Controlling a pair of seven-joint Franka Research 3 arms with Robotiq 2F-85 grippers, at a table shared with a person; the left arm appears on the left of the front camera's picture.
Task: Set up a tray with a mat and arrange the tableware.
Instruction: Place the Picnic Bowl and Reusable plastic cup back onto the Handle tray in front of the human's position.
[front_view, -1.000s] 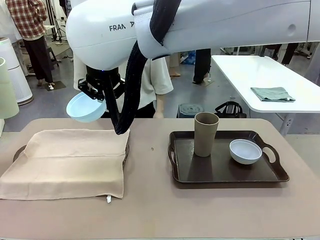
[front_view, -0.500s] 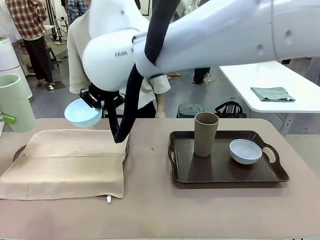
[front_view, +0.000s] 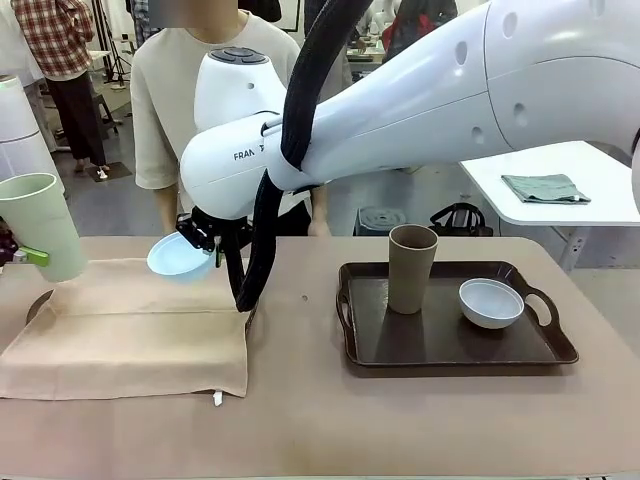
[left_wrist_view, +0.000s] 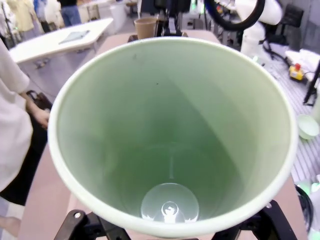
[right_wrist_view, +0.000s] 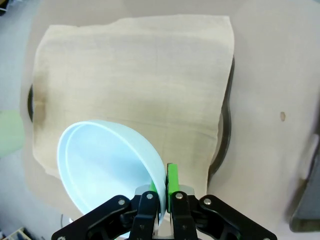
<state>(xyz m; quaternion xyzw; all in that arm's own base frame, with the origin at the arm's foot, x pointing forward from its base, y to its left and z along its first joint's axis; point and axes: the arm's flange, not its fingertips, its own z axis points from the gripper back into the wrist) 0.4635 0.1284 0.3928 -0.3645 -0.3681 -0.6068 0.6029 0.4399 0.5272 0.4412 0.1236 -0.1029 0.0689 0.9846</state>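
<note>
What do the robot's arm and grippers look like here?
Right arm: glossy white rounded casing, grey FRAN lettering, black ribbed hose alongside. Right gripper: black linkage fingers, green pads. Left gripper: black, green pad.

Your front camera sat at the robot's edge of the table, facing the person across it. Your left wrist camera looked straight into the green cup, very close. Your right wrist camera looked down on the mat, shared with the front view.
</note>
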